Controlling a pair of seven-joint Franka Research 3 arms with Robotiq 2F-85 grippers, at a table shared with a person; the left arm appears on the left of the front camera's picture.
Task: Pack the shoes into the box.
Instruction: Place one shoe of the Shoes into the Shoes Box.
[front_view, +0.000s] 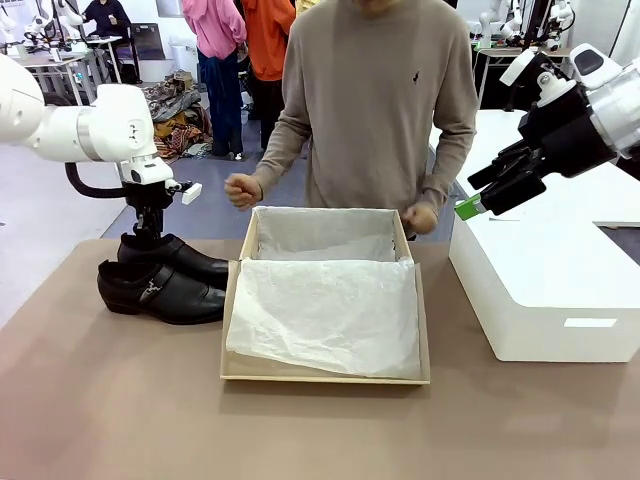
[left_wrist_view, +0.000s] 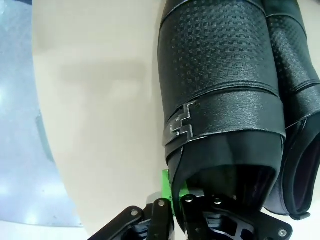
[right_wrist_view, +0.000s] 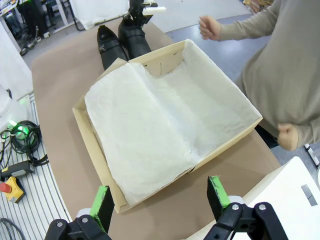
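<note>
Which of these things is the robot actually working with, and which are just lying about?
In the job: the shoes, the box with tissue paper, the left claw shut on one shoe's heel.
Lying about: the white block, the cables.

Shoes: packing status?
Done: tan cardboard shoebox open, white tissue lining in, no shoe inside. In hand: left gripper shut on the heel rim of the far glossy black leather dress shoe, not yet lifted. Left: that shoe, then the near shoe, into the box. Right gripper open.
</note>
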